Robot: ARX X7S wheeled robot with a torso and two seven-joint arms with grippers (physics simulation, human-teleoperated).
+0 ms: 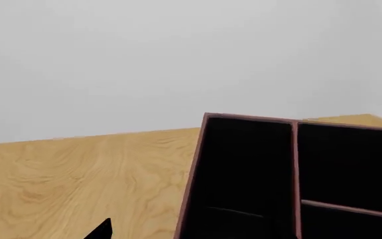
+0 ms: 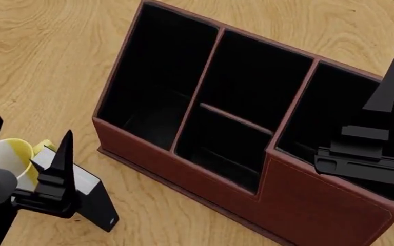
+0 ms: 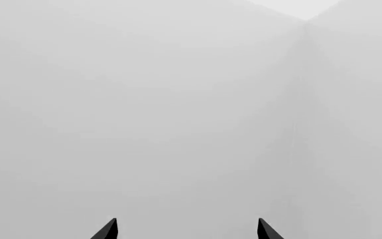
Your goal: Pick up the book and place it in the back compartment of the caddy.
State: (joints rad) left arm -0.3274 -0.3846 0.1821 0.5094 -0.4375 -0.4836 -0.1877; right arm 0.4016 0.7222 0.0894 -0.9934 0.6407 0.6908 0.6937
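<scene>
Sitting on the wooden table (image 2: pixel 39 61) is the big red-brown caddy (image 2: pixel 307 200), with black walls inside its four cells. The book (image 2: pixel 91 197) is low at the left of the head view, close to the caddy's near left corner but not touching it. It is a small black book with white page edges and a tiny white mark near its lower end. It is tilted, not lying flat.

The left gripper (image 2: pixel 29 148) is right at the book. One black finger stands in front of the book's upper end, and the other finger is further left, by the mug (image 2: pixel 8 156). The two tips are set apart. The book sits just past the nearer finger, more beside it than between the two. I cannot tell if the fingers are squeezing the book or only near it. The white-and-yellow mug is just behind the gripper, right next to the book's upper end.

The back compartment (image 2: pixel 255 77) is the small cell in the middle of the caddy, on the far side. It is well apart from the book.

The right gripper (image 3: pixel 187 230) is up over the tall right end of the caddy in the head view. In its own wrist view two black tips stand wide apart with only grey wall between them, so it is spread wide and holds nothing.

In the left wrist view, a corner of the caddy shows over the table, and only one small black tip.
</scene>
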